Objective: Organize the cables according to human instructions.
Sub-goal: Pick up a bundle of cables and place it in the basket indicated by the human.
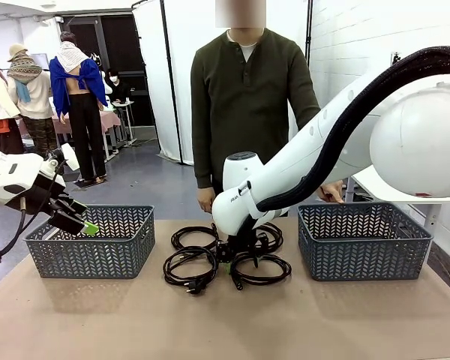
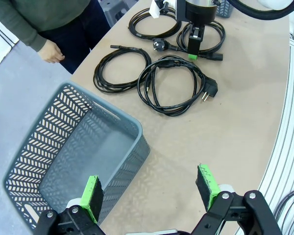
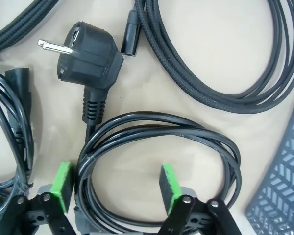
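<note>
Right end effector point(image 3: 116, 182) has its jaws apart, straddling one side of a cable coil point(image 3: 157, 121) on the table point(image 1: 225, 322) between the baskets. Descend until the pads bracket every loop, then close; the plug point(image 3: 90, 51) may drag. Left end effector point(image 2: 149, 191) is spread over the left basket point(image 2: 49, 142).

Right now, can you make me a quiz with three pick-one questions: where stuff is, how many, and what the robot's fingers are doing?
1. Where do the cable coils lie?
A) inside a basket
B) on the table, between the left basket and the right basket
C) on the floor

2. How many coils are there?
A) two
B) four
C) six

3. The left fingers are:
A) open
B) shut on a cable
C) shut on a basket rim

Answers:
1 B: they lie on the tabletop, mid-table.
2 B: the left wrist view shows four separate loops.
3 A: a wide gap separates them.
</note>
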You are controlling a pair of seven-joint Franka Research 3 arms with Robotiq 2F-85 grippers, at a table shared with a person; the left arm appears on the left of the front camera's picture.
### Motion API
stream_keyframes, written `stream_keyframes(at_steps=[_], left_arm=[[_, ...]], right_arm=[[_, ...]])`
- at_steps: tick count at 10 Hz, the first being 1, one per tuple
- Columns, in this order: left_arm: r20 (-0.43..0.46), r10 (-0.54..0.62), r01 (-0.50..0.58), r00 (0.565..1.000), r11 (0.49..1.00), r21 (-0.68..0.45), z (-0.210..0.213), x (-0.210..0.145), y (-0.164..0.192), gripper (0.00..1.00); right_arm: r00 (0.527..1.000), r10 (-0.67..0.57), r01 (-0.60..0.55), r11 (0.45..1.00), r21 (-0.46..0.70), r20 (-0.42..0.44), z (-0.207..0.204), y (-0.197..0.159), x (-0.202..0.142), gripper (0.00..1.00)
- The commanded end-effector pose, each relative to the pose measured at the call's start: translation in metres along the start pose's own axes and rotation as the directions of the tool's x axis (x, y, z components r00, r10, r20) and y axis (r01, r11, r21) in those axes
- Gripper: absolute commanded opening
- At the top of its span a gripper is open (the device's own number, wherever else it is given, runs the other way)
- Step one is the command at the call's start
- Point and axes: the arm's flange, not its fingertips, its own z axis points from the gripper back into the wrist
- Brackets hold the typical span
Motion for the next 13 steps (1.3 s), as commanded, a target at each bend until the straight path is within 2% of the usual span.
stream_keyframes(at_steps=[1, 4, 11, 13], left_arm=[[0.007, 0.004, -0.004, 1.0, 1.0, -0.006, -0.002, -0.002, 0.002, 1.0], [0.007, 0.004, -0.004, 1.0, 1.0, -0.006, -0.002, -0.002, 0.002, 1.0], [0.007, 0.004, -0.004, 1.0, 1.0, -0.006, -0.002, -0.002, 0.002, 1.0], [0.007, 0.004, -0.004, 1.0, 1.0, -0.006, -0.002, -0.002, 0.002, 1.0]], right_arm=[[1.0, -0.027, 0.027, 0.999, -0.038, 0.002, 0.0, 0.005, 0.008, 0.51], [1.0, -0.026, 0.026, 0.999, -0.021, -0.013, 0.003, 0.008, 0.008, 0.0], [0.997, -0.044, 0.044, 0.999, 0.014, -0.057, 0.02, 0.014, -0.008, 0.0], [1.0, -0.009, 0.009, 0.997, -0.074, -0.008, 0.047, 0.009, -0.017, 0.0]])
